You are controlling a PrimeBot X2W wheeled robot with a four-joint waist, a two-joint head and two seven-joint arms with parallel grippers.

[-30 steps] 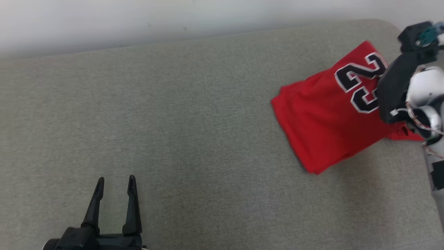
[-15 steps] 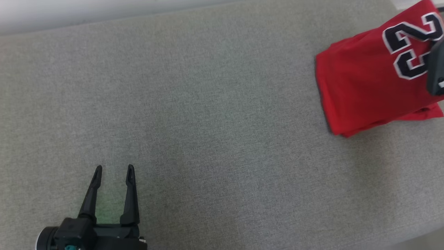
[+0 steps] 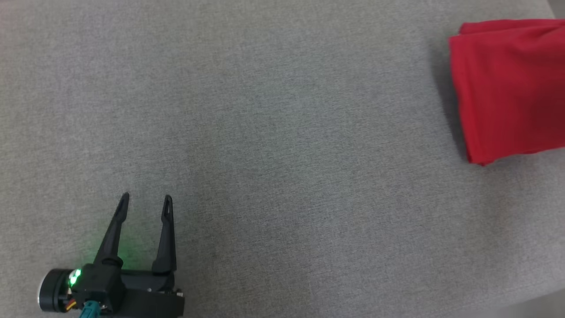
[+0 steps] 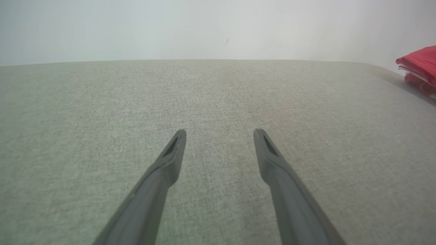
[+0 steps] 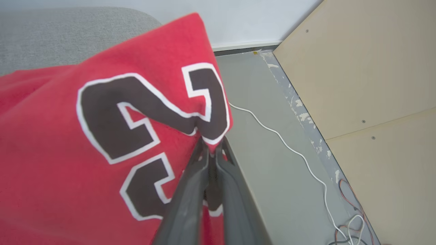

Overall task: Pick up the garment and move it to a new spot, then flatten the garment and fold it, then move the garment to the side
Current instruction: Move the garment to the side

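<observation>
Here, garment (image 5: 51,177) corner, inside right end effector (image 5: 212,147)

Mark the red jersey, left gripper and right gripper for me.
red jersey (image 3: 507,88), head view, middle of the folded red panel.
left gripper (image 3: 146,196), head view, gap midway between its open fingertips.
right gripper (image 5: 213,146), right wrist view, midway between fingertips pinched on the jersey's edge.

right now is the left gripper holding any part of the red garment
No, the left gripper stands open over the bare grey cushion, with the red garment far off to its right.
</observation>
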